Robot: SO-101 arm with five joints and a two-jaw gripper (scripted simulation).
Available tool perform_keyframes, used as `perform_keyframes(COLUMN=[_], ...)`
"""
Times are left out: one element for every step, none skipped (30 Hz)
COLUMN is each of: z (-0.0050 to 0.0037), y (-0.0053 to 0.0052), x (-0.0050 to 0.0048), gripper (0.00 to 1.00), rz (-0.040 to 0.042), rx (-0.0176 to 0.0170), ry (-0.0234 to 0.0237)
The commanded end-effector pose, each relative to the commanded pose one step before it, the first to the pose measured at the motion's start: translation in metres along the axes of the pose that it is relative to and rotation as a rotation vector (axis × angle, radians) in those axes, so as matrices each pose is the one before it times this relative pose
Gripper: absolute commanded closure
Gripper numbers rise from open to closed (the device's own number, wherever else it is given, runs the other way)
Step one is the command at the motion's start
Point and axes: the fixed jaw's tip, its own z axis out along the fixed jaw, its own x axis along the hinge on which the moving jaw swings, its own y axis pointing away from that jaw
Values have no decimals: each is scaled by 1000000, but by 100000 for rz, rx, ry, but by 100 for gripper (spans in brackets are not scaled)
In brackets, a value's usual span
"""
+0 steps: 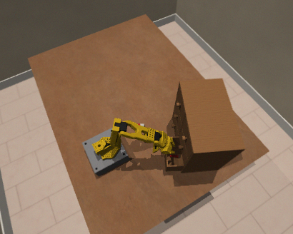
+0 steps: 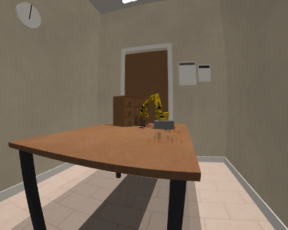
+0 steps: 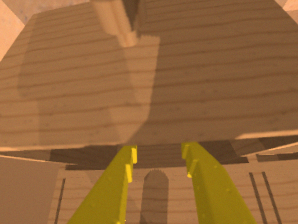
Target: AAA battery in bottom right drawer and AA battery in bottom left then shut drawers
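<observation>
The wooden chest [image 1: 205,121] stands at the table's right side, with its knobbed drawer fronts facing the arm. A bottom-row drawer [image 1: 172,163] at the near end of the chest is pulled out. My gripper [image 1: 168,150] hangs just above this drawer, close to the chest front. In the wrist view the two yellow fingers stand apart with nothing between them, and wooden drawer fronts fill the view. A small red battery [image 1: 174,155] shows right below the fingers at the open drawer. It is hidden in the exterior view [image 2: 142,127]. I cannot tell which battery it is. The other battery is not in view.
The arm's grey base [image 1: 104,155] sits to the left of the chest. The chest's other drawers appear shut, with their knobs [image 1: 176,115] sticking out toward the arm. The table edge runs close behind the chest.
</observation>
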Motion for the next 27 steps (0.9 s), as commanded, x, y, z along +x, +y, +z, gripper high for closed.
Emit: perform_keyframes(z=[2708,0,0,0,0,0,0,0,0,0,0,-1985,-2013,-2042,-2069,-2098,-2124,-2151,-2176,-2203,-2227,-2253,-2276,-2301,-2324,-937,0], y=[2262,-1,1,-1,1,-1,1,-1,1,0,0,-19,-19,-22,-22,-24,-24,-26,-26,-28,-28,-30,-29,-31,-30,-13,0], x=[-5463,1,-1,1,-1,1,-1,1,-1,0,0,1444,1414,1390,1359,1334,1302,1275,1243,1215,1182,1153,1119,1090,1055,414,0], gripper=[82,81,81,80,79,79,78,78,77,77,77,77,77,77,77,77,77,77,77,77,77,77,77,77,77,77,77], rz=[-174,0,0,0,0,0,0,0,0,0,0,108,108,108,108,108,108,108,108,108,108,108,108,108,108,43,0], rx=[-335,0,0,0,0,0,0,0,0,0,0,1,1,1,1,1,1,1,1,1,1,1,1,1,1,1,0], ry=[-1763,1,-1,1,-1,1,-1,1,-1,0,0,-3,-4,-3,-4,-3,-4,-3,-4,-3,-4,-3,-4,-3,-4,-1,0])
